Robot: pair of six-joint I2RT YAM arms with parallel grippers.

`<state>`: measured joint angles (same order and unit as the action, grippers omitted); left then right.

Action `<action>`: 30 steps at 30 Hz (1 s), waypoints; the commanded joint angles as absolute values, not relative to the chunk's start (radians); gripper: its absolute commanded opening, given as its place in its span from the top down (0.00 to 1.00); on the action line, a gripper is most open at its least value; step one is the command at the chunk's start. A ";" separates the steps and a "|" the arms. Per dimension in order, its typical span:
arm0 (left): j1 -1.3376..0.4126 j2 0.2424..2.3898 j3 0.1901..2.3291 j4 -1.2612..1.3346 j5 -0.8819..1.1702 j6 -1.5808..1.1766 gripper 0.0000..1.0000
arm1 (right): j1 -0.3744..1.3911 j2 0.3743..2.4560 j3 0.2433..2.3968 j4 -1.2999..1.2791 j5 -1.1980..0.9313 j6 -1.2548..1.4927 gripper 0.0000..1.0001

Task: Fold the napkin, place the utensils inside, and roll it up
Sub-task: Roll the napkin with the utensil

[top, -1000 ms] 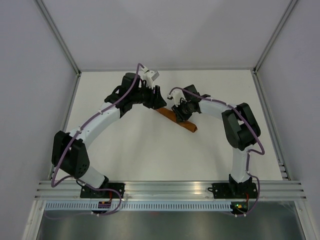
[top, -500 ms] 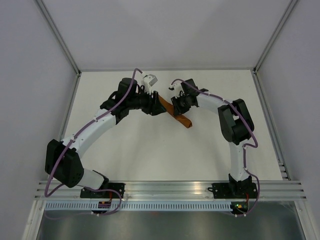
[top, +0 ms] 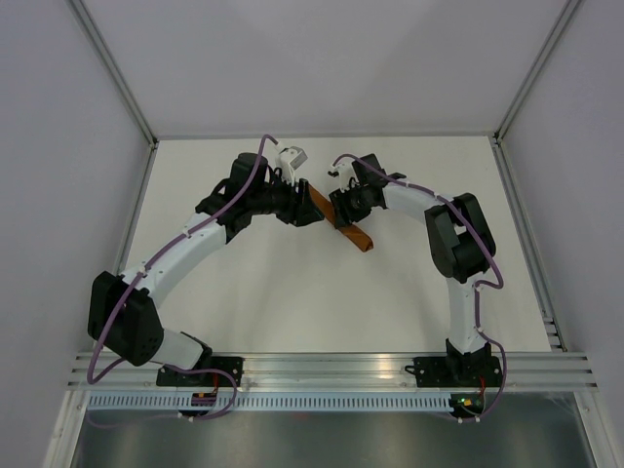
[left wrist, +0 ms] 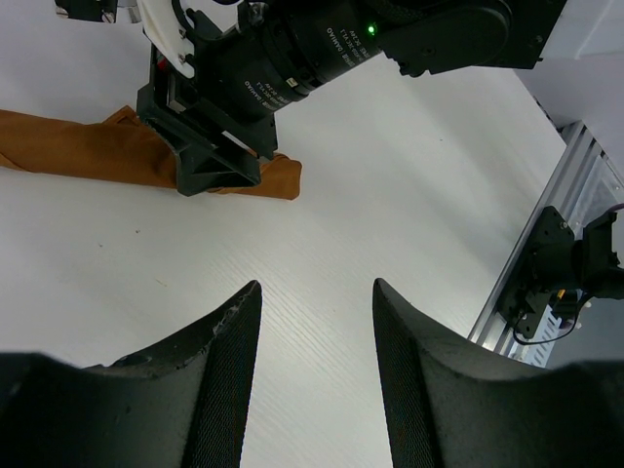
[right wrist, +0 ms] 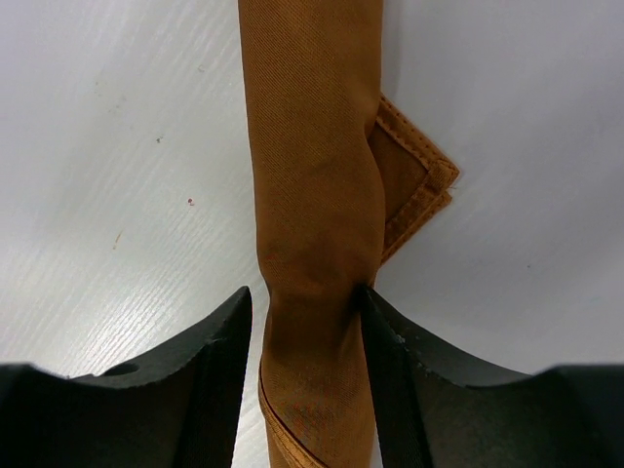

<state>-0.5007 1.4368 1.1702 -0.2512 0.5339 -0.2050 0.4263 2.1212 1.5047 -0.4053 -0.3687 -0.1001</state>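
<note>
One rolled napkin [right wrist: 312, 146] lies inside the right gripper [right wrist: 304, 317], perhaps touching both jaws.

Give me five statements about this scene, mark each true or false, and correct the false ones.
1. The rust-orange fabric napkin lies rolled into a long roll on the white table. True.
2. The left end effector grips one end of the roll. False: it is open over bare table, with nothing between its fingers.
3. The fingers of the right end effector straddle the roll. True.
4. A metal fork lies beside the roll. False: no loose utensil is in view.
5. A hemmed corner sticks out from the roll's side. True.
</note>
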 commanded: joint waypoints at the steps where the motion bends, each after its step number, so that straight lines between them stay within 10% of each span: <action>1: -0.500 1.424 1.177 -0.236 0.557 -0.245 0.45 | 0.428 2.134 1.500 -0.552 -0.342 -0.095 0.45; 30: -0.500 1.443 1.220 -0.295 0.526 -0.239 0.44 | 0.357 2.074 1.615 -0.597 -0.472 -0.081 0.36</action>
